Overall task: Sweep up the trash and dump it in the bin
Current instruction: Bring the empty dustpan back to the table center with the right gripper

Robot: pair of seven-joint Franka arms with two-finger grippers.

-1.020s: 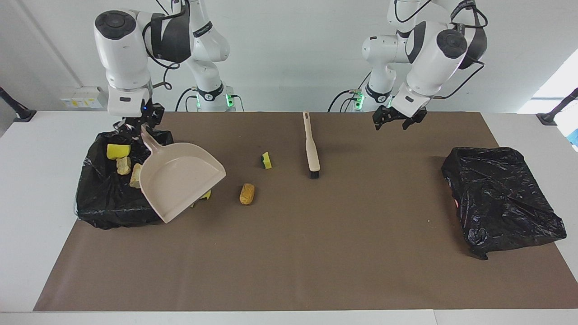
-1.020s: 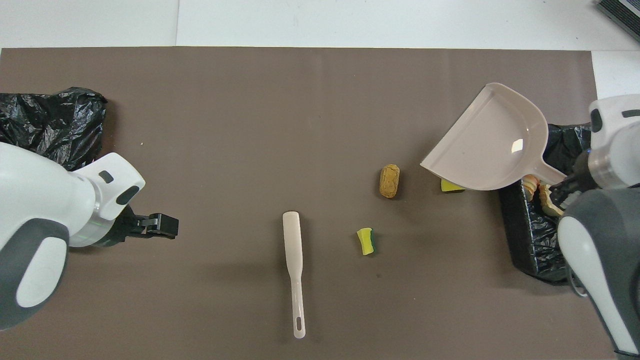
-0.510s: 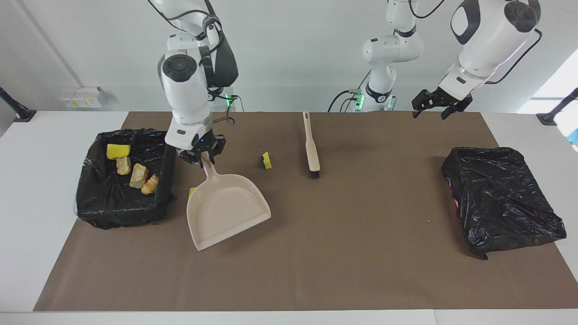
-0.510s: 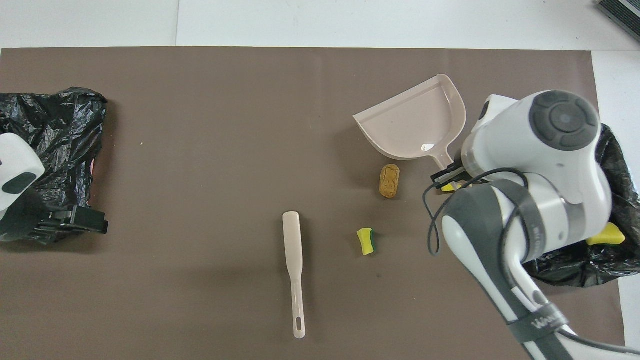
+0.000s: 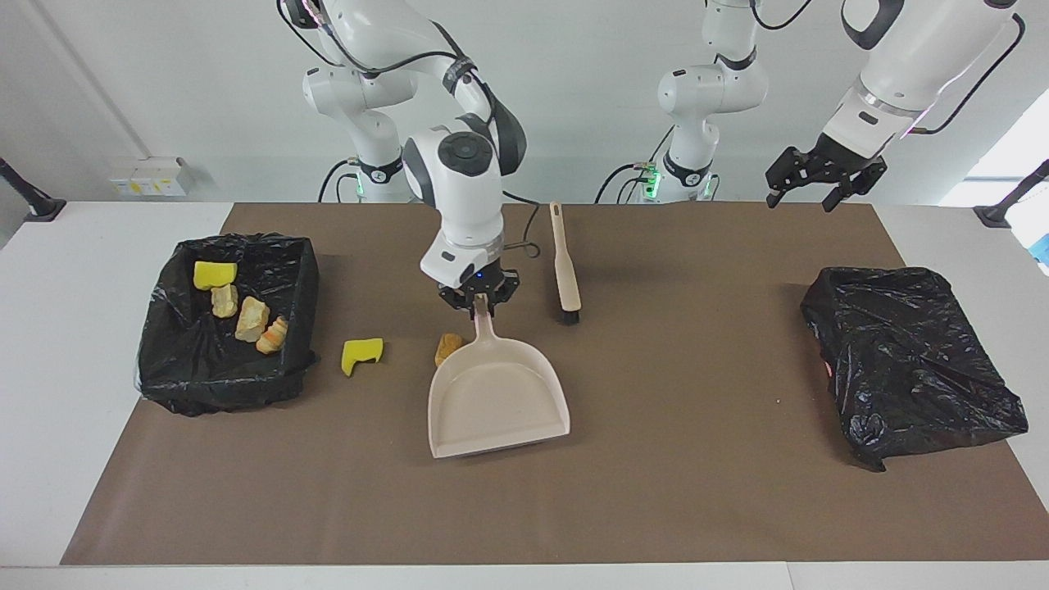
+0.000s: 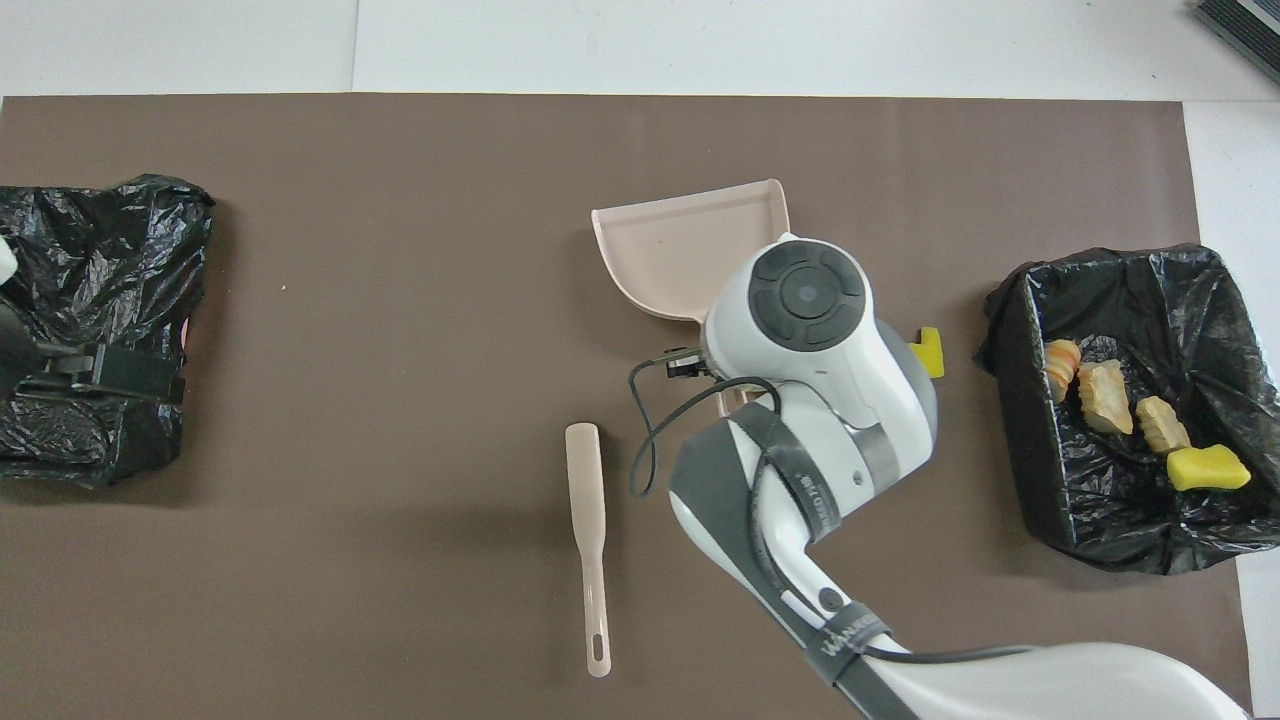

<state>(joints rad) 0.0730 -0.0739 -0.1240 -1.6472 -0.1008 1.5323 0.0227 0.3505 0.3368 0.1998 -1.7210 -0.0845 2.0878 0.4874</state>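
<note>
My right gripper [image 5: 479, 305] is shut on the handle of the beige dustpan [image 5: 496, 401], which sits low at the middle of the mat, its mouth turned away from the robots. A tan-orange chunk of trash [image 5: 447, 347] lies right beside the pan's handle. A yellow sponge bit [image 5: 361, 354] lies between the pan and the bin [image 5: 305, 270]. That bin [image 6: 1010, 400] is lined with a black bag and holds several trash pieces [image 6: 1100, 385]. My left gripper [image 5: 801, 201] hangs open and empty, high over the left arm's end of the table.
The beige brush [image 5: 564, 262] lies on the mat beside my right gripper, bristles pointing away from the robots. A crumpled black bag [image 5: 910, 360] covers something at the left arm's end. The brown mat [image 5: 656, 492] covers most of the table.
My right gripper has carried the dustpan from over the bin to the mat's middle and levelled it. The left gripper rose and swung out toward its own end.
</note>
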